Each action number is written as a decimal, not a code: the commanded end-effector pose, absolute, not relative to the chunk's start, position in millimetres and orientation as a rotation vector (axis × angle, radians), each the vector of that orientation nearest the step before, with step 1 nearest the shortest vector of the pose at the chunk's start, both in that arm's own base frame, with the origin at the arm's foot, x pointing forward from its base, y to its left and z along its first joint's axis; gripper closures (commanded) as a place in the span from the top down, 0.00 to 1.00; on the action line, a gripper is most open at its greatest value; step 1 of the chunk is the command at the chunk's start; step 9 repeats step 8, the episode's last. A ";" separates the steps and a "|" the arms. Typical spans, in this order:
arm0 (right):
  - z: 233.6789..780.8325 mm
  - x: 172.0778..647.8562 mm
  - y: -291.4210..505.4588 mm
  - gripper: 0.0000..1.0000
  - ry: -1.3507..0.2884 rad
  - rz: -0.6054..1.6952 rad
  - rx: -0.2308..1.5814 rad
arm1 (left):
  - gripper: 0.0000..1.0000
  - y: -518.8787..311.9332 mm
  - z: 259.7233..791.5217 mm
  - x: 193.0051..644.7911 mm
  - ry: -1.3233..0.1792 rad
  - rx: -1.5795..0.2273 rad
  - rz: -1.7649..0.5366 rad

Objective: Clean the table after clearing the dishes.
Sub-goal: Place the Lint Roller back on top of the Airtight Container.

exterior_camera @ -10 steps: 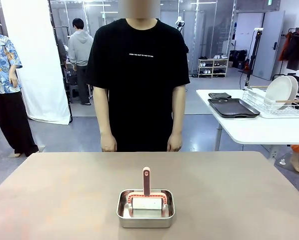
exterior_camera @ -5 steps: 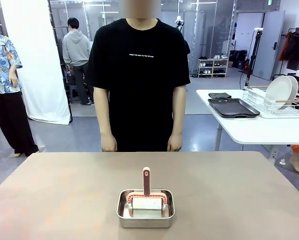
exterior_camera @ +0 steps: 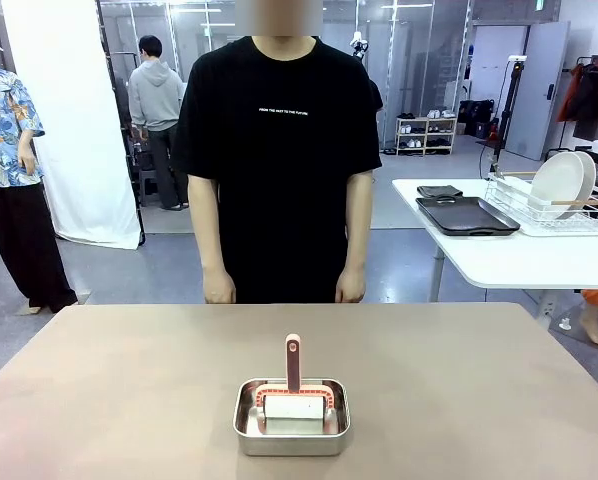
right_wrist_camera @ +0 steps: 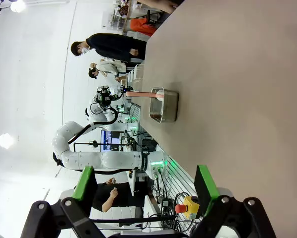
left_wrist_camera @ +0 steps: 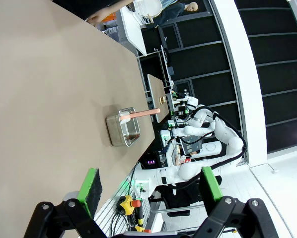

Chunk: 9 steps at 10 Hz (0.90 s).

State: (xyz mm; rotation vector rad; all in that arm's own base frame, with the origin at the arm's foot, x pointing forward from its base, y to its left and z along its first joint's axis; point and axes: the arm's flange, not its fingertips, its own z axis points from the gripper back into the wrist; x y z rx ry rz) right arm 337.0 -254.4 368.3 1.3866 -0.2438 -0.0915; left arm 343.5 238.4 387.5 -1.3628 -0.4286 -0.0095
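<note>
The brownish table (exterior_camera: 129,380) carries a small steel pan (exterior_camera: 291,415) near its front middle. A pink-handled cleaning tool (exterior_camera: 293,365) stands in the pan with its handle pointing up. The dishes, white plates (exterior_camera: 564,185), stand in a wire rack on the white side table at the right, next to a dark tray (exterior_camera: 466,215). My left gripper (left_wrist_camera: 151,184) is open above the table (left_wrist_camera: 49,99), far from the pan (left_wrist_camera: 122,130). My right gripper (right_wrist_camera: 145,183) is open too, and the pan (right_wrist_camera: 164,105) lies well ahead of it.
A person in a black T-shirt (exterior_camera: 276,150) stands at the table's far edge with both hands down. The white side table (exterior_camera: 519,255) stands apart at the right. Other people are farther back on the left.
Nothing on the table has moved. A person in a grey hoodie far back has shifted slightly.
</note>
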 end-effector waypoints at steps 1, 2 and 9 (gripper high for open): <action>370.9 335.8 -256.0 1.00 -0.248 -0.088 1.390 | 1.00 238.0 390.2 339.7 -0.441 -1.363 -0.009; 370.9 335.8 -256.0 1.00 -0.248 -0.088 1.390 | 1.00 238.0 390.2 339.7 -0.441 -1.363 -0.009; 370.9 335.8 -256.0 1.00 -0.248 -0.088 1.390 | 1.00 238.0 390.2 339.7 -0.441 -1.363 -0.009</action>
